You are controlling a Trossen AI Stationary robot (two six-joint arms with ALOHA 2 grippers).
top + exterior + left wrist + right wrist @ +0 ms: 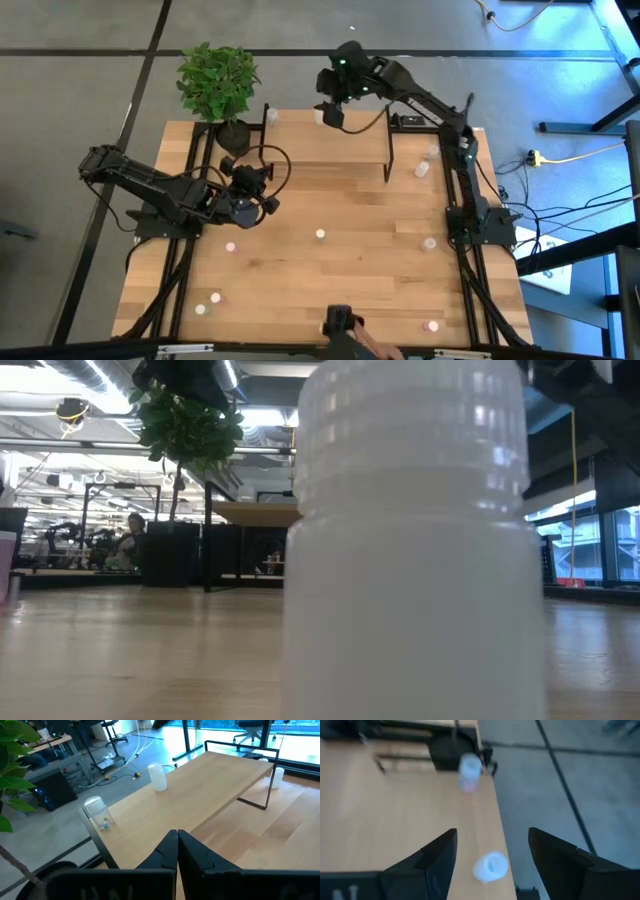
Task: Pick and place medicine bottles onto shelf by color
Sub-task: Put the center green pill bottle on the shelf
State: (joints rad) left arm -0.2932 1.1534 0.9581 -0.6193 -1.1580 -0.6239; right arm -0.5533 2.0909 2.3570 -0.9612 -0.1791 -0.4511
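The shelf is a light-wood board on a black frame at the table's far side. Two medicine bottles stand along its far edge: one with a whitish cap and one farther left. My right gripper hangs open above the whitish-capped bottle, apart from it. My left gripper waits shut and empty over the table's left side, facing the shelf. Several more bottles stand scattered on the tabletop.
A potted plant stands at the shelf's far left corner. Loose bottles stand at the right and toward the near edge. One bottle fills the low view, right in front of that camera.
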